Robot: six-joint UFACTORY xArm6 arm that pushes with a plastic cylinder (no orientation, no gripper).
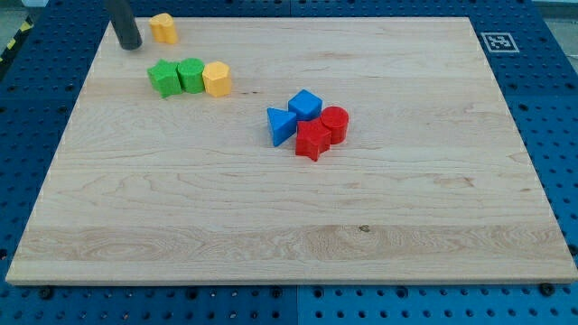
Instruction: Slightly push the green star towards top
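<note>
The green star (164, 78) lies near the view's top left on the wooden board (298, 226). A green block (191, 74) touches its right side, and a yellow hexagonal block (217, 78) touches that one, making a row. My tip (130, 45) stands above and left of the green star, a short gap away. A second yellow block (163, 28) sits just right of my tip, close to the board's top edge.
A cluster sits near the middle: a blue cube (306, 104), a blue triangular block (280, 125), a red star (312, 140) and a red cylinder (334, 123). A marker tag (497, 41) is at the top right corner.
</note>
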